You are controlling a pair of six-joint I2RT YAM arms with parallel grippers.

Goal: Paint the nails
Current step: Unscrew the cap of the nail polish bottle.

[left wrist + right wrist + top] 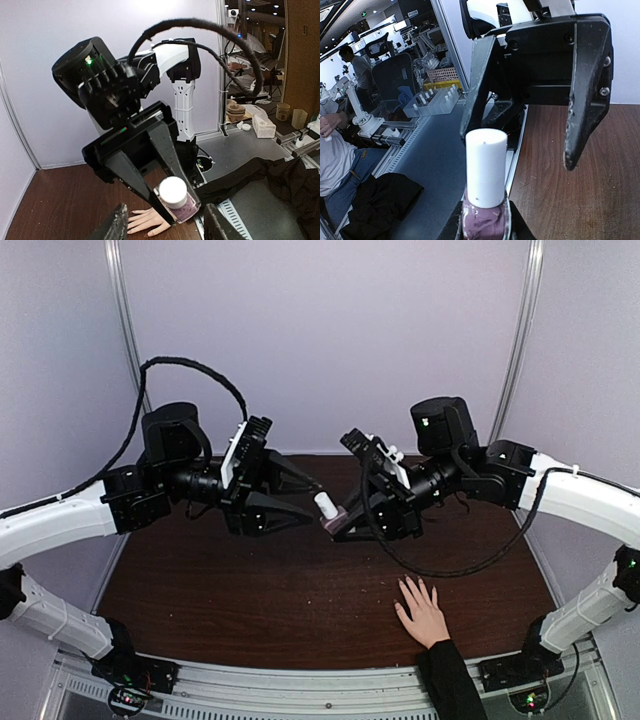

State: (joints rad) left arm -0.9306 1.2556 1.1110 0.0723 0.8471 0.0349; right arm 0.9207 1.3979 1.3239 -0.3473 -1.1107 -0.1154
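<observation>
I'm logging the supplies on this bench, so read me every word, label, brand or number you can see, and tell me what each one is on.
No text can be read in any view.
Nail polish bottle: no label shows on its glass or its white cap.
Green sign far back in the room, right wrist view: too small to read.
Box on the side bench, left wrist view: print too blurred to read.

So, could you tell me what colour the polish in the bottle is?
Dusty mauve; the right wrist view shows the bottle best.
</observation>
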